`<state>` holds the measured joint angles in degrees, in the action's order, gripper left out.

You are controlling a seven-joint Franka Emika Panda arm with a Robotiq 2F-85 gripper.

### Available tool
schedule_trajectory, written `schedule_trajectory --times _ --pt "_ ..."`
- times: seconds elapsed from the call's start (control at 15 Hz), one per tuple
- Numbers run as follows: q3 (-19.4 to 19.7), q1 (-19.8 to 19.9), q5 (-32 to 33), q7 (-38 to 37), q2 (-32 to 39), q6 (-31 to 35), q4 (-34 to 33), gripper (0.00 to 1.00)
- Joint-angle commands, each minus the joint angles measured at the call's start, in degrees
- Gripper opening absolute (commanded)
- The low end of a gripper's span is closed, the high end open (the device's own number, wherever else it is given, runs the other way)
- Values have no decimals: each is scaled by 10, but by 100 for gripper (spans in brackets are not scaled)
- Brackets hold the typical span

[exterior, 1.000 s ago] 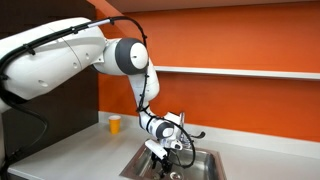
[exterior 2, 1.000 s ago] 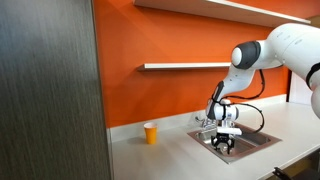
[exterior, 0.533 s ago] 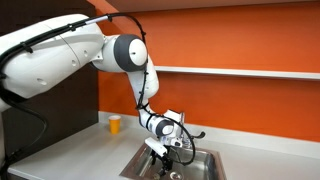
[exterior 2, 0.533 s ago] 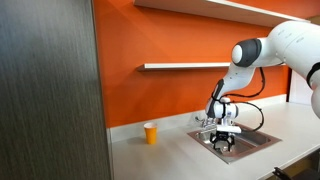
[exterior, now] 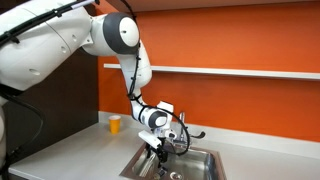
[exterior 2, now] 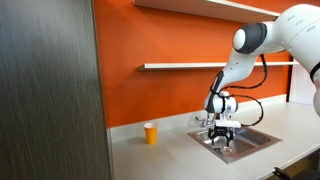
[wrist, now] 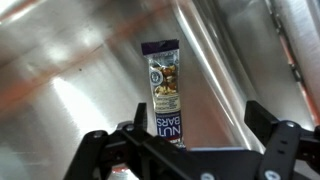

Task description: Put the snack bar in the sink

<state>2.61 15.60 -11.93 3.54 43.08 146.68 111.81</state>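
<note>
We see a white Panda arm bending down over a stainless steel sink (exterior: pixel 203 163) set in a pale counter (exterior: pixel 75 152) against an orange wall. In both exterior views the gripper (exterior: pixel 158 151) hangs low at the mouth of the basin, close beside the chrome faucet (exterior: pixel 187 130). A small orange-yellow cup (exterior: pixel 114 124) stands on the counter, well apart from the sink. The snack bar is too small to make out from these outside angles.

The wrist view looks straight down into the steel basin (wrist: pixel 75 70). The snack bar (wrist: pixel 164 85), a partly clear wrapper printed with "NUT BARS", lies flat on the sink's steel floor. Its far end points away from the camera, and its near end slips out of sight behind the gripper's body. The gripper (wrist: pixel 195 130) is spread wide. Its two dark fingers (wrist: pixel 278 140) stand far out to either side of the bar with clear steel showing between them and the wrapper, so they grasp nothing.

We judge that the placing itself is done and the step in hand is the release and retreat. The bar rests in the sink and the fingers are off it. The next move calls for a straight lift up out of the basin, keeping the fingers wide so they do not catch the wrapper, and staying clear of the faucet and the sink wall.
</note>
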Motion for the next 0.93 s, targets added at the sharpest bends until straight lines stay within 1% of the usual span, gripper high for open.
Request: schedule_trajectory --times 0.0,0.33,0.6,0.87 --pt "13 -26 23 2 -85 37 99 100" --pt "21 -54 53 -2 -168 86 204 100" --pt "17 -78 69 -8 -232 125 290 100" --pt "17 -108 79 -24 -290 146 365 100"
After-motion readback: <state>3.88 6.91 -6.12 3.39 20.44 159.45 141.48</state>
